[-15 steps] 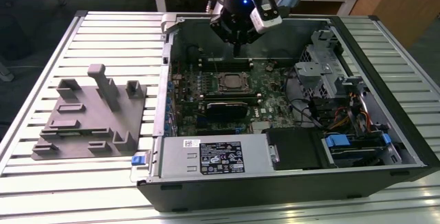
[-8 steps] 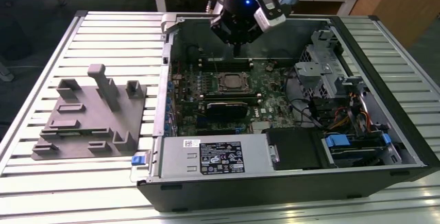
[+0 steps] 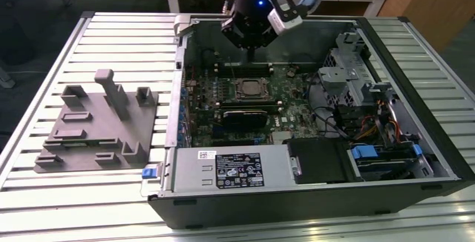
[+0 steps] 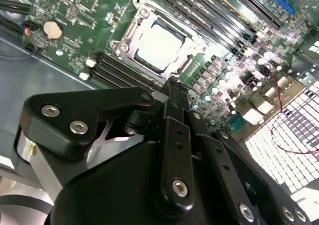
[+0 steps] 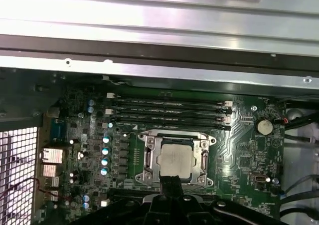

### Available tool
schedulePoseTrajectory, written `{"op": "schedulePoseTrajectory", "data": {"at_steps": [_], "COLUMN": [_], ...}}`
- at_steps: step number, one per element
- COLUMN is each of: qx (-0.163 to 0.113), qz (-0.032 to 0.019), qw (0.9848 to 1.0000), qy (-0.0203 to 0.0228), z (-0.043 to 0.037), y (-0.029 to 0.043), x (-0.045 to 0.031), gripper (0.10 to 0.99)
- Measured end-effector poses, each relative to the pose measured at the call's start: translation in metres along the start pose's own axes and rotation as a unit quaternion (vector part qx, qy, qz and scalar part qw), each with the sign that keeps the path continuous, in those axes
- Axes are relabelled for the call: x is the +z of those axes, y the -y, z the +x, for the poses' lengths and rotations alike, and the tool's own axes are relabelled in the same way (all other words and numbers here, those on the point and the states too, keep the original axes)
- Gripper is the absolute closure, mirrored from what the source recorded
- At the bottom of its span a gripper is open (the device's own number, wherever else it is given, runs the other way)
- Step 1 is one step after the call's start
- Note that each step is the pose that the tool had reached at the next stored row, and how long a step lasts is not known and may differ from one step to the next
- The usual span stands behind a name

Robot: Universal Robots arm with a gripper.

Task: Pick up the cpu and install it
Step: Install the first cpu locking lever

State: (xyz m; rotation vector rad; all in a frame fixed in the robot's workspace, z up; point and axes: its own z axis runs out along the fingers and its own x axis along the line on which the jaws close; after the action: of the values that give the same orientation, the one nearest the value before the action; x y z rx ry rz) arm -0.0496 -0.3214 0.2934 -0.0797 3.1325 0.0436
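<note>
Cpu [image 5: 175, 159] already sits in its socket, just below the empty, closed pincer [image 5: 171, 184]; seating looks done.

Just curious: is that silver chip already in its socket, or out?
In. The cpu lies flat inside the socket's metal frame on the motherboard, with the gripper above it.

My gripper [image 5: 171, 185] hid the near edge of the chip [image 5: 174, 161]; my fingertips were too cramped to judge.
</note>
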Motion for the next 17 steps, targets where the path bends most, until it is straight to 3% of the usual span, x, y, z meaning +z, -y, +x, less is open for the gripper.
{"op": "schedulePoseTrajectory", "data": {"at_steps": [8,17], "qx": [0.011,0.013], "qz": [-0.0004,-0.0018], "qw": [0.9999,0.9999], "qy": [0.0004,0.0011], "z": [0.0091,0.0321], "y": [-0.0017,-0.0026], "x": [0.0069,0.0149], "gripper": [0.98,0.98]}}
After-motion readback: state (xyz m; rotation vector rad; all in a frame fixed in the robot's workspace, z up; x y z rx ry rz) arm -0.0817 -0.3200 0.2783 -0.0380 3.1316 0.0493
